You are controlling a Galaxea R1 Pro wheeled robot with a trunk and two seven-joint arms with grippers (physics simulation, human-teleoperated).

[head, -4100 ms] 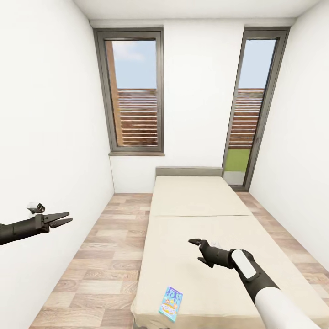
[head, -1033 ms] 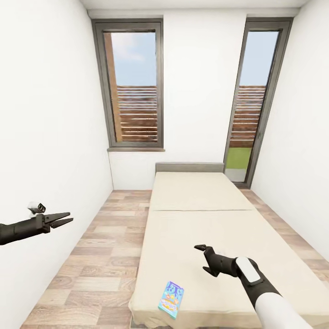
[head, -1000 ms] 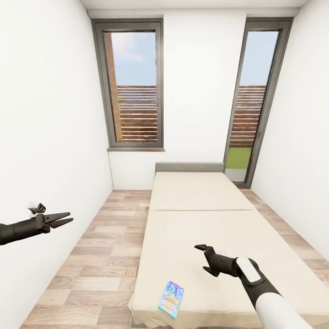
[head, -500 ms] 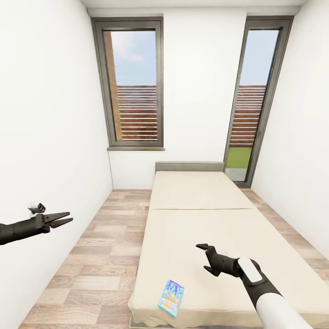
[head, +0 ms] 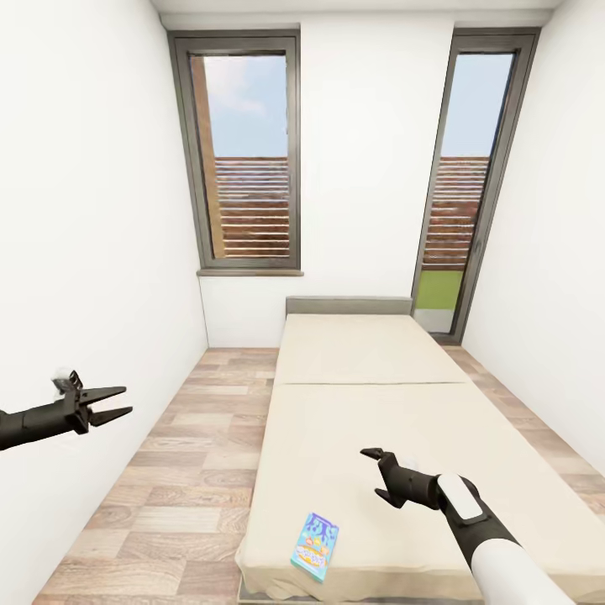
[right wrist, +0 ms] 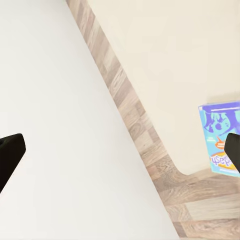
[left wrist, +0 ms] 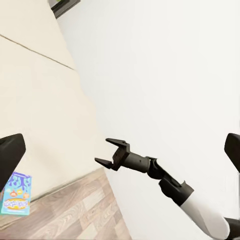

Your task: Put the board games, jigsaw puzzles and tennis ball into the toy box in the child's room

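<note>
A small blue-cyan board game (head: 315,546) is seen flat at the bed's (head: 370,403) six o'clock edge; both the left gripper (head: 113,402) and the right gripper (head: 376,471) are held spread, empty.

The bed (head: 378,403) has a plain beige cover and a grey headboard (head: 349,306). At its seven-o'clock corner lies a blue-cyan board game (head: 315,547) with purple and orange print. The floor (head: 181,470) shows brown-grey wood planks, the walls (head: 92,210) are white.

Matt cloth bed (head: 378,395), wood-plank floor (head: 185,470).
</note>
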